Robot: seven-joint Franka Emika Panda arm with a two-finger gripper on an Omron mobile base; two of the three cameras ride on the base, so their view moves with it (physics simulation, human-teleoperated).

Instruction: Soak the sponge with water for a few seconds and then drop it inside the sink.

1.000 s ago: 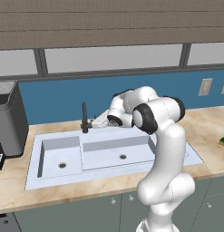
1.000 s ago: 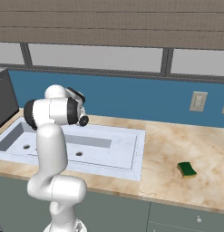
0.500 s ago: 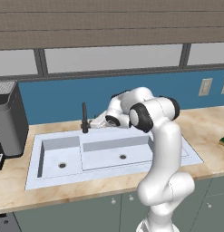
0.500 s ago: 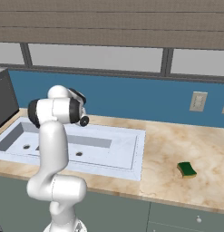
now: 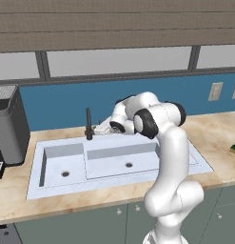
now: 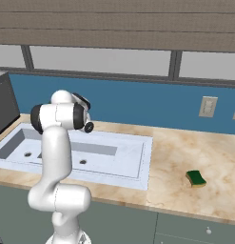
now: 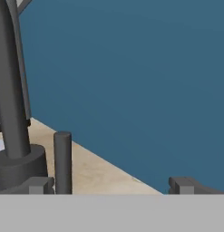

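Observation:
The black faucet (image 5: 89,123) stands at the back rim of the pale double sink (image 5: 191,161). My gripper (image 5: 96,129) reaches in from the right, level with the faucet's base, and is open. In the hand view the gripper (image 7: 111,186) has its fingertips (image 7: 38,185) wide apart. The faucet's thick column (image 7: 13,113) rises at the left and a short dark rod (image 7: 62,158) stands just inside the left fingertip. The green and yellow sponge (image 6: 196,178) lies on the counter far right of the sink (image 6: 138,164), also at the edge as the sponge (image 5: 234,149). The water is out of view.
A dark coffee machine (image 5: 8,126) stands on the counter left of the sink. The blue wall (image 7: 145,81) is close behind the faucet. Wall outlets (image 6: 207,106) sit above the right counter. Beige counter (image 6: 204,147) stretches between sink and sponge.
The hand has slid left along the back of the sink, closer to the faucet. The jaws stay wide apart. The sponge has not moved.

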